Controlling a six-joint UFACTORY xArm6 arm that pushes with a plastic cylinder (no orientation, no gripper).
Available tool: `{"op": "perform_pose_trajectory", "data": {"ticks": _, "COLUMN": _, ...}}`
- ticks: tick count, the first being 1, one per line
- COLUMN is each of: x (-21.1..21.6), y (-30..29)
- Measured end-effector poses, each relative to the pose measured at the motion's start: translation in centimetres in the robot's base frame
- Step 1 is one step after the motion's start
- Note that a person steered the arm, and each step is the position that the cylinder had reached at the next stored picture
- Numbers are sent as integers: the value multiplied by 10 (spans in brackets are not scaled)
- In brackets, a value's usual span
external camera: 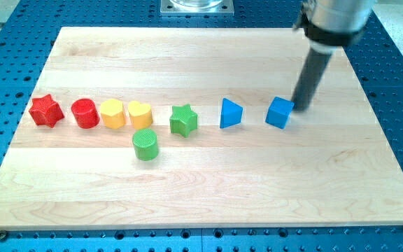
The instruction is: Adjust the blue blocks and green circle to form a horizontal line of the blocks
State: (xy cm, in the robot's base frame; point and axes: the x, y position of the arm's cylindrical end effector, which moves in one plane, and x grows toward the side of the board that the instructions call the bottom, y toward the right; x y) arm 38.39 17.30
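Observation:
A blue cube sits right of the board's centre. A blue triangle block lies to its left. A green circle sits lower, below the row of blocks. My tip stands just right of the blue cube, at its upper right corner, touching or nearly touching it. The rod rises up and right to the arm at the view's top.
A row at the left holds a red star, a red circle, a yellow hexagon-like block, a yellow heart and a green star. The wooden board lies on a blue perforated table.

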Motion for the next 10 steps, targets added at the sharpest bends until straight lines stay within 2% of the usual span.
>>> {"op": "perform_pose_trajectory", "data": {"ticks": 1, "x": -11, "y": -80}}
{"op": "perform_pose_trajectory", "data": {"ticks": 2, "x": 10, "y": -151}}
{"op": "perform_pose_trajectory", "data": {"ticks": 3, "x": 41, "y": -139}}
{"op": "perform_pose_trajectory", "data": {"ticks": 4, "x": 47, "y": -108}}
{"op": "perform_pose_trajectory", "data": {"ticks": 5, "x": 29, "y": -92}}
{"op": "perform_pose_trajectory", "data": {"ticks": 6, "x": 21, "y": -32}}
{"op": "perform_pose_trajectory", "data": {"ticks": 8, "x": 50, "y": -24}}
{"op": "perform_pose_trajectory", "data": {"ticks": 9, "x": 56, "y": -1}}
{"op": "perform_pose_trajectory", "data": {"ticks": 10, "x": 106, "y": 47}}
